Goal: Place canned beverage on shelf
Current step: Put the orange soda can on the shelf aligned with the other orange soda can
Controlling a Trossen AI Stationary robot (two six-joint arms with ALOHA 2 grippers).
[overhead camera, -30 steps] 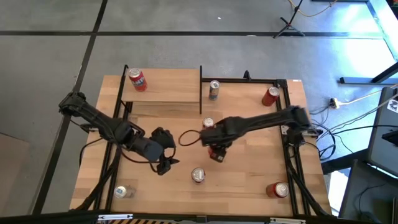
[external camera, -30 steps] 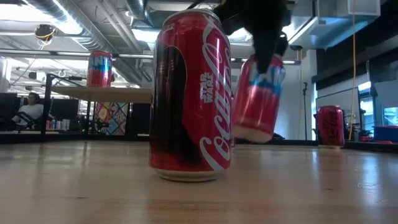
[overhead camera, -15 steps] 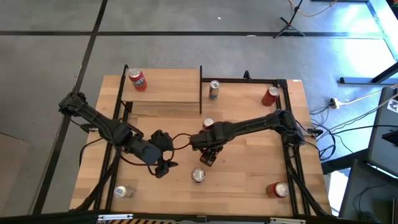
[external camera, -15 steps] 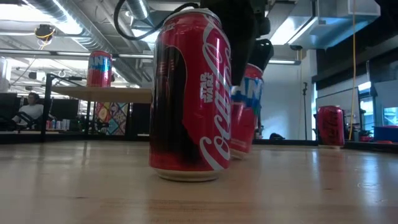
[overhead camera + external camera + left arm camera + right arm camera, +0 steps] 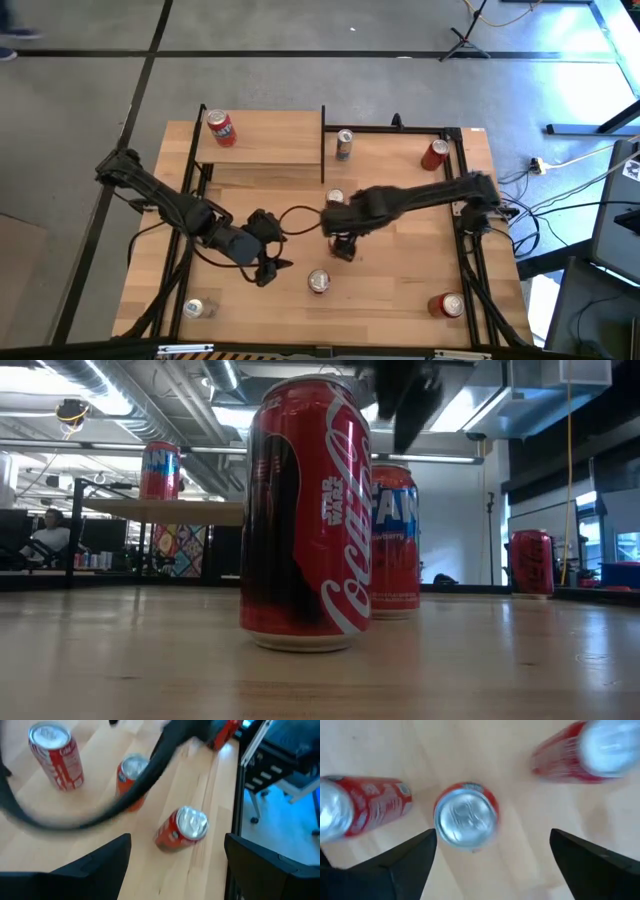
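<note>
My right gripper (image 5: 343, 238) is open and hovers over a red and blue Fanta can (image 5: 466, 816). The can stands upright on its base on the tabletop, behind the Coke can (image 5: 305, 510) in the low view (image 5: 394, 540). The fingers stand on either side above the can, touching nothing; in the low view the gripper (image 5: 405, 400) is clear of its top. My left gripper (image 5: 267, 262) is open and empty above the table's near left part. The shelf (image 5: 270, 145), a small wood board at the far left, carries one upright red can (image 5: 220, 128).
More cans stand on the table: one beside the gripper toward the far edge (image 5: 335, 198), the Coke can near the front (image 5: 318, 281), two at the back (image 5: 344, 143) (image 5: 434, 153), and one at each near corner (image 5: 446, 304) (image 5: 196, 308). Black frame rails (image 5: 472, 250) border the table.
My right gripper carried the Fanta can tilted and clear of the table, lowered it toward the near left, set it upright on the tabletop, let go, then rose and shifted back right. The can now stands free. My left arm barely moved.
</note>
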